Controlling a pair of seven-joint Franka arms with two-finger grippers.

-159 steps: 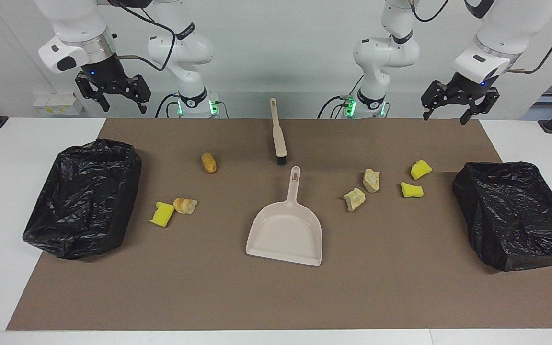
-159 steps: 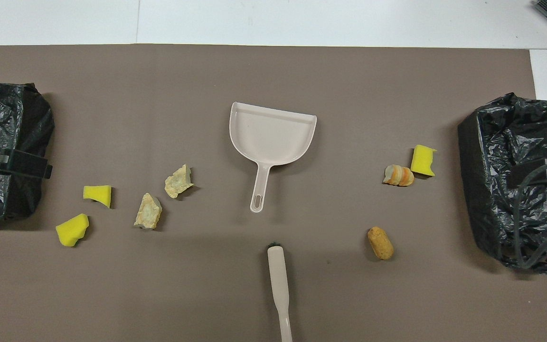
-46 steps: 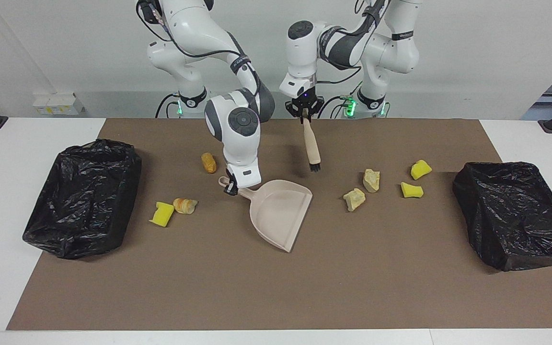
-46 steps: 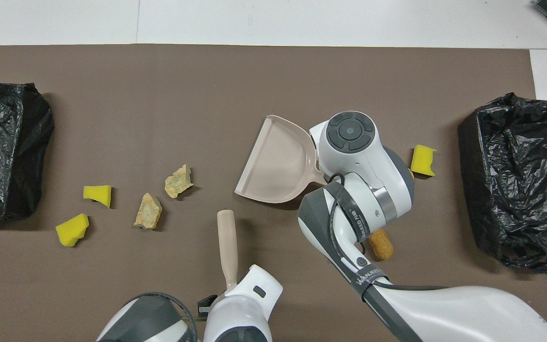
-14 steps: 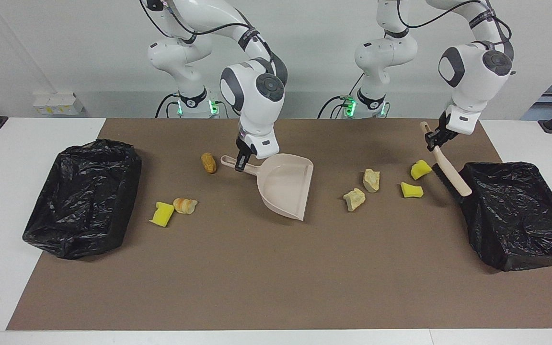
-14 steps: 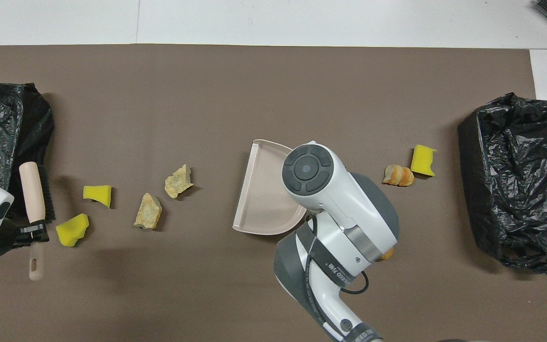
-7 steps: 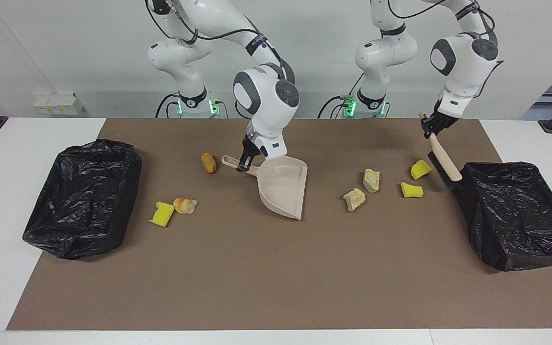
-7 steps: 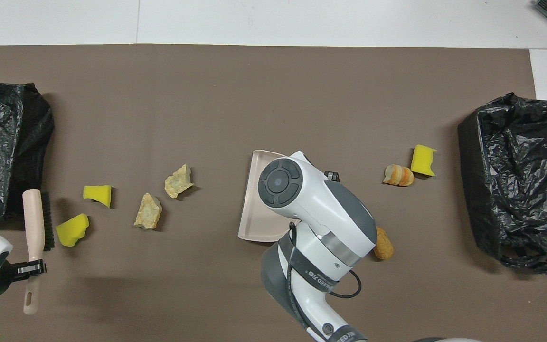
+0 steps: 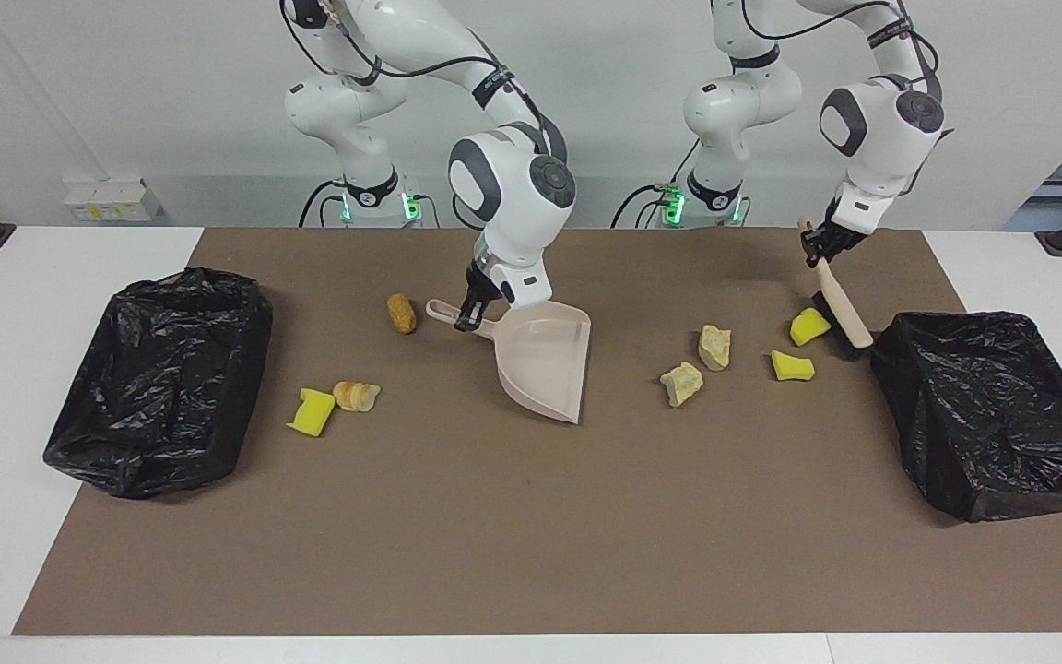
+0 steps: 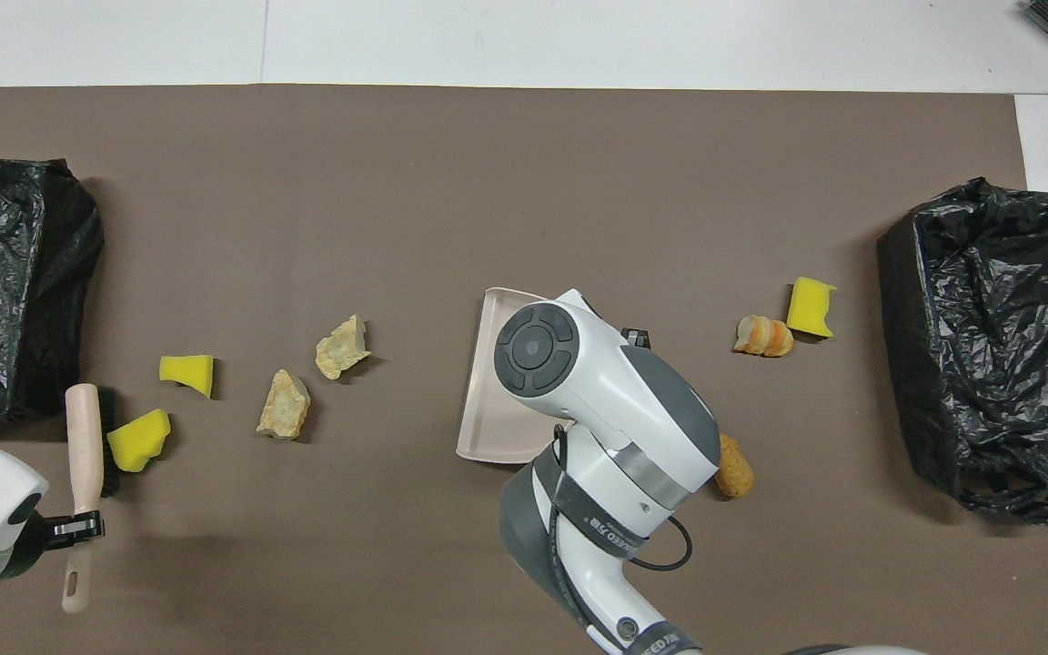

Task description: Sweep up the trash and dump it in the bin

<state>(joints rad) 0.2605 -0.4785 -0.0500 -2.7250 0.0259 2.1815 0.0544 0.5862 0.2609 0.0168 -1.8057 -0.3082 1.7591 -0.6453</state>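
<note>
Counting seven scraps of trash on the brown mat [image 9: 531,553]: three bright yellow sponge chunks, three cream-tan bread-like lumps, one orange-brown oblong nugget [image 9: 401,313].

Toward the left arm's end: two yellow sponge chunks [image 9: 809,326] [image 9: 792,365] and two cream lumps [image 9: 714,346] [image 9: 682,383].
Toward the right arm's end: one yellow sponge chunk [image 9: 312,411] touching a striped cream-orange lump [image 9: 356,395], with the nugget nearer the robots.

Two black bag-lined bins, one at each end edge of the mat [image 9: 160,378] [image 9: 992,410]. One beige plastic dustpan [image 9: 540,364], one beige hand brush with black bristles [image 9: 837,304].

Right gripper [image 9: 471,309] is clamped on the dustpan's handle near mid-mat; the pan is held face up, mouth toward the left arm's end. Left gripper [image 9: 821,242] is clamped on the brush handle, and the brush head is down beside the sponge chunk nearest that end's bin, bristles touching or almost touching it.

Writing: partial lettering on the right arm's grey band in the overhead view, not legible in full.

Against half a second ago: the brush has shifted from the bin's edge toward the sponge chunk, closing the gap. The dustpan and right arm are unchanged, and all seven scraps lie where they did.
</note>
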